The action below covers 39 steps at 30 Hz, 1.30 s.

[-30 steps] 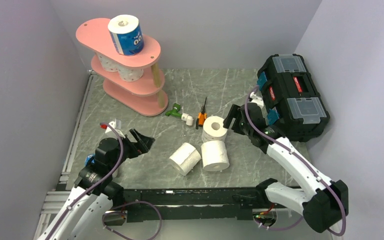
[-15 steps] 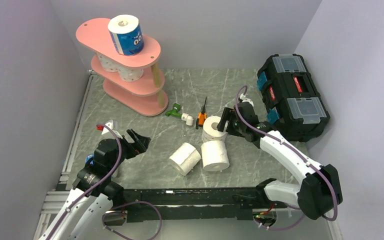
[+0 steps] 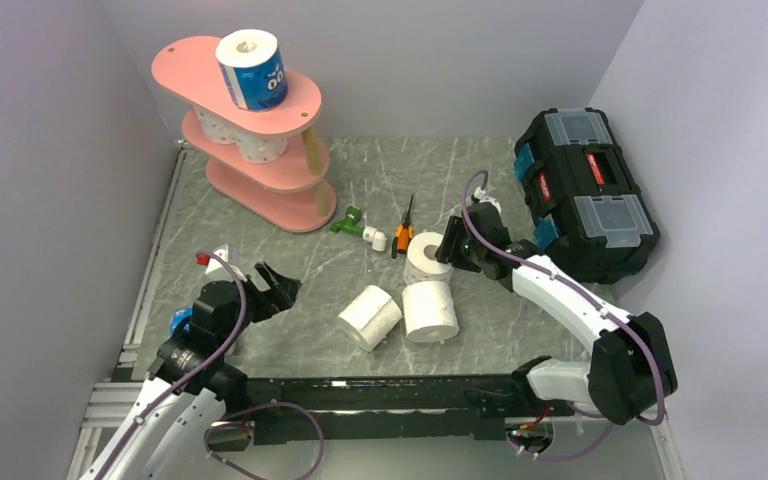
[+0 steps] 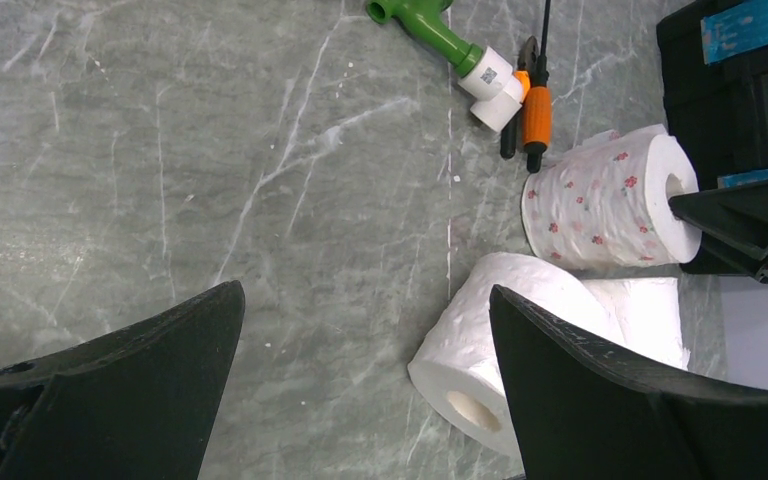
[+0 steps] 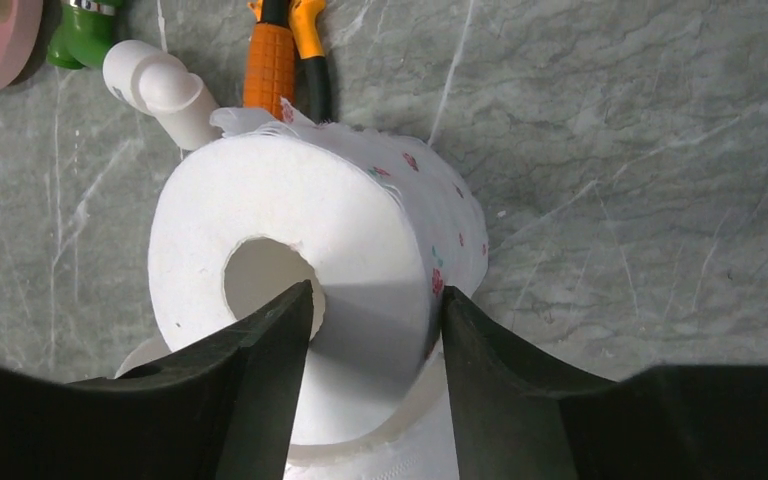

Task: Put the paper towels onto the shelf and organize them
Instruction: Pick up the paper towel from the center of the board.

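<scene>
Grey marbled counter (image 3: 380, 190), pale walls on three sides.

Right pincer (image 5: 375, 300): jaws partway apart, astride the wall of a pink-dotted paper towel roll (image 5: 360, 230). One finger is at the core hole and the other against the outer side. Whether they actually clamp the roll is not determinable. The roll stands on end on the counter, well apart from the shelf (image 3: 190, 70), just beside two plain rolls on their sides (image 3: 370, 316). An orange-handled screwdriver (image 3: 404, 235) and a green-and-white tool (image 3: 355, 225) lie just beyond.

Left pincer (image 4: 362, 290): jaws wide, nothing between them, above bare counter.

The pink three-tier shelf stands far left, with a blue-wrapped roll (image 3: 252, 70) on the top board and dotted rolls (image 3: 260, 148) on the middle tier. A black toolbox (image 3: 585, 190) sits far right.
</scene>
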Tool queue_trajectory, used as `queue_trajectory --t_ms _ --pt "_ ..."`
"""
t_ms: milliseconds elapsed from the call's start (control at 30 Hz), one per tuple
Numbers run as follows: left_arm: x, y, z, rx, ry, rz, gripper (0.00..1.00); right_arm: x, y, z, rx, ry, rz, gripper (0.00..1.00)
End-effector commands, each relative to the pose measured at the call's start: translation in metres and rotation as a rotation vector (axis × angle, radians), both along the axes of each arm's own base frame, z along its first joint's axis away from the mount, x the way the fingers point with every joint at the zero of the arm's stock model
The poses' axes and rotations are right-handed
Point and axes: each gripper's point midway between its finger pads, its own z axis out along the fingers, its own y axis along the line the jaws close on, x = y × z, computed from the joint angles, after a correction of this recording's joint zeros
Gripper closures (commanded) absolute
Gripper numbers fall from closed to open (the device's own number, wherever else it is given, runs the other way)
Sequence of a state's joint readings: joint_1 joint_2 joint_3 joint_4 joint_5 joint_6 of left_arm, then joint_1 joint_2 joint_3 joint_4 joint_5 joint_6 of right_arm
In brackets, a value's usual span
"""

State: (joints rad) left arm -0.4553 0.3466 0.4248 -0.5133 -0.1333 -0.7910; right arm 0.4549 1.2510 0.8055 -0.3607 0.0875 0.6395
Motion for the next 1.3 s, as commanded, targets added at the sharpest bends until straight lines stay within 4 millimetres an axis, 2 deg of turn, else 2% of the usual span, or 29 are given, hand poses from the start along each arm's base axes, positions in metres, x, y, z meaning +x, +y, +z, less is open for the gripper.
queue_trajectory --t_ms 0,100,167,233,333,433,567,733,867,967,1133,1267 --pt "-0.001 0.005 0.000 0.000 -0.010 0.025 0.01 0.005 0.000 0.004 0.004 -0.020 -0.007 0.51" --pt "-0.003 0.006 0.000 -0.006 -0.014 0.029 0.01 0.005 0.000 0.006 -0.001 -0.018 -0.010 0.59" --pt "-0.003 0.007 0.002 -0.008 -0.022 0.033 0.01 0.006 -0.002 0.014 -0.001 -0.036 -0.019 0.63" --pt "-0.004 0.009 0.005 -0.003 -0.027 0.039 0.01 0.008 -0.006 0.029 -0.003 -0.071 -0.032 0.64" --pt "-0.005 0.013 0.009 0.006 -0.038 0.052 0.01 0.013 -0.009 0.063 -0.002 -0.144 -0.042 0.65" --pt "-0.006 0.018 0.015 0.005 -0.051 0.075 0.01 0.016 -0.003 0.099 0.021 -0.214 -0.017 0.66" --pt "-0.010 0.032 0.022 -0.001 -0.055 0.150 0.00 0.017 0.029 0.138 0.043 -0.308 0.069 0.66" --pt "-0.018 0.060 0.030 -0.010 -0.061 0.293 0.01 0.012 0.099 0.171 0.004 -0.393 0.241 0.66" --pt "-0.028 0.084 0.035 -0.041 -0.063 0.431 0.01 0.011 0.154 0.172 -0.003 -0.407 0.371 0.66" --pt "-0.033 0.094 0.038 -0.054 -0.077 0.478 0.01 0.011 0.192 0.158 -0.038 -0.386 0.474 0.67" --pt "-0.035 0.089 0.050 -0.092 -0.132 0.434 0.01 0.002 0.244 0.133 -0.062 -0.348 0.616 0.67" --pt "-0.039 0.091 0.050 -0.109 -0.144 0.442 0.01 -0.009 0.274 0.116 -0.103 -0.347 0.719 0.66"
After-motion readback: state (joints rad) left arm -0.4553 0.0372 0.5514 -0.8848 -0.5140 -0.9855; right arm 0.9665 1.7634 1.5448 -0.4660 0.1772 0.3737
